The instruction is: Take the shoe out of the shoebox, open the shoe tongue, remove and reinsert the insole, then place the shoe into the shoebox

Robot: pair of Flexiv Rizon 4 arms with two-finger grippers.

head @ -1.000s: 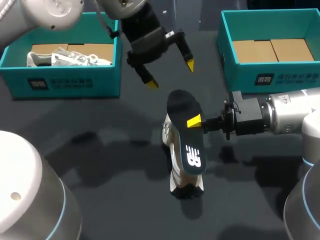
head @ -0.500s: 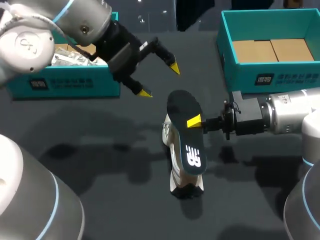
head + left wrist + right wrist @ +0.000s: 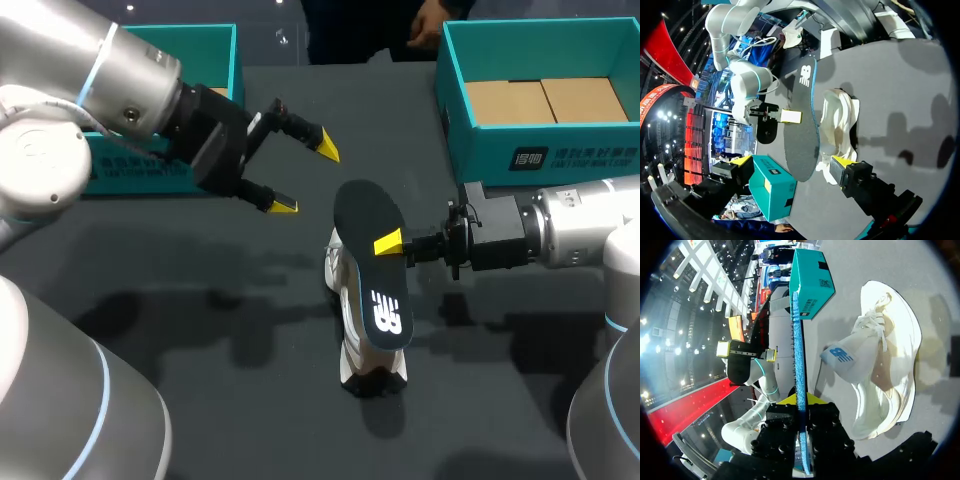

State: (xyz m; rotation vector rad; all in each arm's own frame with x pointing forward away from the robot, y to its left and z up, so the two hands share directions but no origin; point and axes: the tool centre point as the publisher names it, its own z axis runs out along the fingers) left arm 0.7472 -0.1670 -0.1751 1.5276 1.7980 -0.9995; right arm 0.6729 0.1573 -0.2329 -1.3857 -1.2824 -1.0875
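The dark insole (image 3: 370, 262) is held face up above the white shoe (image 3: 340, 285), which stands upright mid-table. My right gripper (image 3: 390, 243) comes in from the right and is shut on the insole's edge. In the right wrist view the insole (image 3: 798, 355) runs edge-on out of the shut gripper (image 3: 800, 401), and the shoe (image 3: 887, 375) lies beside it. My left gripper (image 3: 305, 177) hangs open, left of the insole's upper end and apart from it. From the left wrist, the open gripper (image 3: 790, 162) faces the insole (image 3: 802, 127) and the shoe (image 3: 840, 122).
A teal shoebox (image 3: 215, 50) stands at the back left, mostly behind my left arm. A second teal shoebox (image 3: 540, 155), with a cardboard floor, stands at the back right. Dark tabletop (image 3: 230, 330) surrounds the shoe.
My left arm has swung left and lower, turning its open gripper from above the insole to face it from the left. Right arm, insole and shoe have not moved.
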